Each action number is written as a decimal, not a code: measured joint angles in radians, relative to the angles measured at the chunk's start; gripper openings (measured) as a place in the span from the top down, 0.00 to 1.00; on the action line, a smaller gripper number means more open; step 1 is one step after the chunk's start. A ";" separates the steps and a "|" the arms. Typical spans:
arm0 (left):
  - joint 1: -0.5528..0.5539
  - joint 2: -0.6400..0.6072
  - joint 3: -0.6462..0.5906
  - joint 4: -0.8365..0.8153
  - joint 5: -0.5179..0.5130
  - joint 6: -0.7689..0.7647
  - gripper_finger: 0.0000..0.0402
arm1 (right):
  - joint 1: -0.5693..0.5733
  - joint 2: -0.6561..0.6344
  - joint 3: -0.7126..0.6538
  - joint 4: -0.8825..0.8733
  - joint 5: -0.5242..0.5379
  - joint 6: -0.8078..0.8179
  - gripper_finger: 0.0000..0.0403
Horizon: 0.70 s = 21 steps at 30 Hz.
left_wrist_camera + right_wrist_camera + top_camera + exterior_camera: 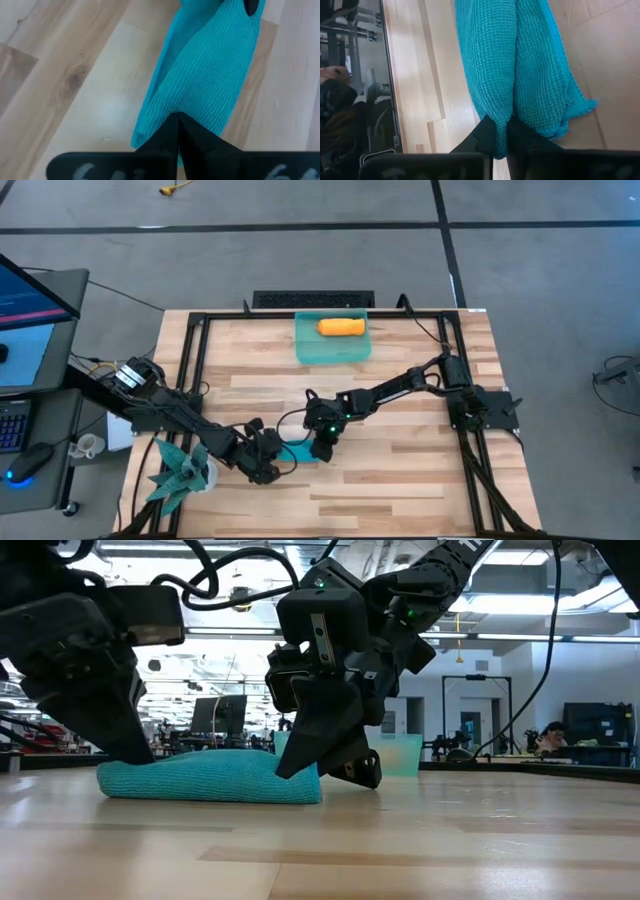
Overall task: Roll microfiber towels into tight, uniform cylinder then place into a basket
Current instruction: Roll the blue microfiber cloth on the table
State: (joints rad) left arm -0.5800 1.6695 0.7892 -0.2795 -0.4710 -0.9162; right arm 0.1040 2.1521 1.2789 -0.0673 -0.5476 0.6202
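Note:
The teal-blue towel (210,780) lies folded into a long, low bundle on the wooden table, near its front middle (298,452). My left gripper (268,467) is shut at the bundle's left end (177,120). My right gripper (322,448) is slightly open at its right end (501,137). The orange towel (341,327) lies rolled up inside the sea-green basket (310,350), which stands at the table's far middle. My left gripper has its fingertips closed together on the top of the towel near its left end (192,107), coming from above at a slant. How much cloth is between them does not show. The towel lies on the table. My right gripper has a raised fold of the towel (501,127) between its two fingertips, near the bundle's right end. The fingers come from above, slanting down, and point along the bundle. The towel rests on the table, with its loose corner (580,107) beside the fingers.
A spiky teal plant (180,470) stands at the near left corner beside my left arm. A black metal frame (200,320) runs around the table. A desk with a monitor (30,300) and a white cup (88,446) stands off the left edge. Bare wood shows at the near right.

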 joint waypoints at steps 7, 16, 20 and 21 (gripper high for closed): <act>0.000 -0.003 -0.038 0.025 0.024 -0.076 1.00 | 0.000 0.000 0.000 0.000 0.003 0.000 0.86; 0.000 -0.003 -0.049 0.026 0.037 -0.102 1.00 | -0.003 0.000 0.000 -0.002 -0.002 0.001 0.86; 0.000 -0.002 -0.050 0.024 0.041 -0.118 1.00 | -0.008 0.000 0.000 -0.001 -0.017 0.001 0.86; 0.000 -0.002 -0.050 0.023 0.045 -0.121 1.00 | -0.008 0.000 0.000 -0.001 -0.017 0.001 0.86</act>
State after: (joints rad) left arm -0.5804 1.6680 0.7395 -0.2561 -0.4256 -1.0371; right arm 0.0956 2.1525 1.2789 -0.0680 -0.5649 0.6209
